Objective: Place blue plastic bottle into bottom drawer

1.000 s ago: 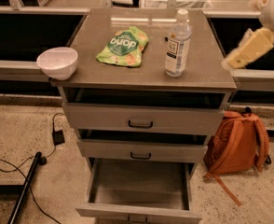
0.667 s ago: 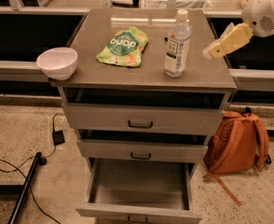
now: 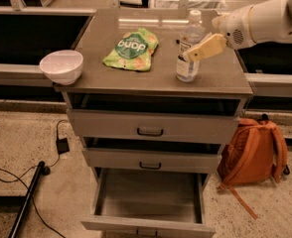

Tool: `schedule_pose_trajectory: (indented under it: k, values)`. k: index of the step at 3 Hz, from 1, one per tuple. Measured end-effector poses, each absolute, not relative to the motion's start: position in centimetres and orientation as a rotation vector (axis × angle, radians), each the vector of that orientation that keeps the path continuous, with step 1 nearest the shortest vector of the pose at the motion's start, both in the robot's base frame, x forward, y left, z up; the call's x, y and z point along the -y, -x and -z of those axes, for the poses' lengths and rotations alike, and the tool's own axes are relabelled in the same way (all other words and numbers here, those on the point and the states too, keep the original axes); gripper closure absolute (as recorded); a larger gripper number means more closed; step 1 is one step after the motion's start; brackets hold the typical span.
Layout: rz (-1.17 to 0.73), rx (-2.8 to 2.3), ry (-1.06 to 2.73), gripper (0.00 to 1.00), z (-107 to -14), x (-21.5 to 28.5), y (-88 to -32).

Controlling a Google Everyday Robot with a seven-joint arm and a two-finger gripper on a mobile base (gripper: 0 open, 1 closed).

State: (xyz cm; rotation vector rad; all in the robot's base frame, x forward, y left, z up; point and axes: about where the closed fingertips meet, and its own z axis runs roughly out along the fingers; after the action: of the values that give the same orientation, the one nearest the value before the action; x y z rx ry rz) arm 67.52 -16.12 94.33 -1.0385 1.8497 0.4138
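The blue plastic bottle (image 3: 187, 58) stands upright on the right half of the cabinet top (image 3: 136, 81); it is clear with a white cap and a white label. My gripper (image 3: 191, 52) reaches in from the right on a white arm (image 3: 265, 21), and its cream tip overlaps the bottle's label at mid height. The bottom drawer (image 3: 148, 202) is pulled out and its grey inside shows nothing in it. The two shallower drawers above it are partly open.
A green snack pouch (image 3: 132, 48) lies on the cabinet top left of the bottle. A white bowl (image 3: 61, 66) sits at the top's left edge. An orange backpack (image 3: 253, 152) leans on the floor to the right. Black cables (image 3: 32, 177) run over the floor at the left.
My gripper has moved left and slightly down, from beyond the cabinet's right edge up to the bottle. The bottle, pouch, bowl and drawers have not moved.
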Motion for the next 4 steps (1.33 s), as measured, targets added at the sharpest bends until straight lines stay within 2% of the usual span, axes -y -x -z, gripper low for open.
schedule_pose_trajectory:
  k: [1, 2, 3, 4]
  values:
    - [-0.500, -1.862, 0.997, 0.23, -92.3, 14.6, -69.4]
    - [-0.597, -1.819, 0.962, 0.46, -91.8, 13.6, -70.3]
    - [-0.722, -1.684, 0.960, 0.69, -93.4, 13.2, -69.1]
    - [-0.784, -1.478, 1.078, 0.92, -96.7, 13.6, -64.0]
